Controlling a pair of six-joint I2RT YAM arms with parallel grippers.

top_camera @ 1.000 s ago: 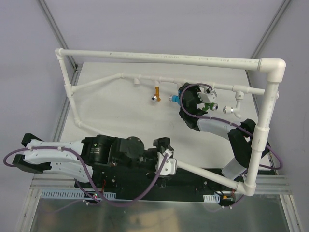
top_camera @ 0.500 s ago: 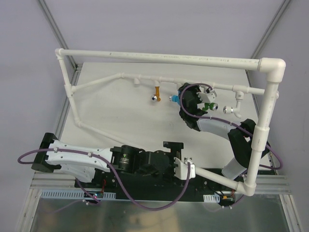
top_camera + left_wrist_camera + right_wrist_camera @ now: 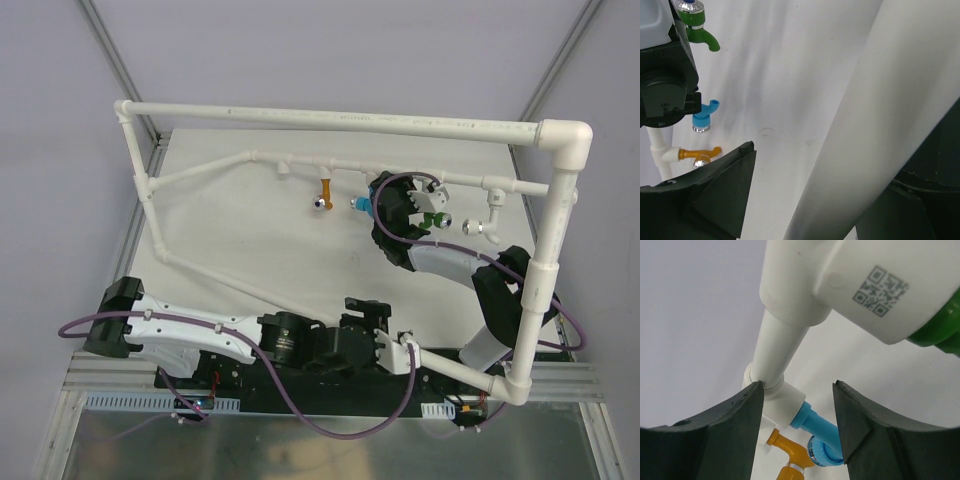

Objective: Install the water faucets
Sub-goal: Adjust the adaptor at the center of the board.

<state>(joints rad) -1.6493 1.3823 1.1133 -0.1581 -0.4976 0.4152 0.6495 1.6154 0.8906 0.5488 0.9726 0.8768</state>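
The blue faucet (image 3: 812, 432) sits plugged into a white tee (image 3: 787, 407) on the inner pipe of the PVC frame (image 3: 330, 118), above the tabletop (image 3: 250, 240). The orange faucet (image 3: 787, 455) is just beside it, and the green faucet (image 3: 940, 332) is further along on the other side. A fourth tap (image 3: 485, 227), white with a silver end, hangs near the pipe's right end.

The blue faucet's long axis runs from the tee towards the right end effector (image 3: 797, 385), into the gap between its fingers. That end effector is released, its jaws standing apart on either side of the tee and pinching nothing that shows.

The left end effector (image 3: 383, 330) is well apart from the faucets, down at the frame's near rail (image 3: 865, 125). It straddles that rail, released, with one finger clear of it.

The right arm is far nearer, so any seating or tightening likely falls to it, while the left looks placed to steady the frame.
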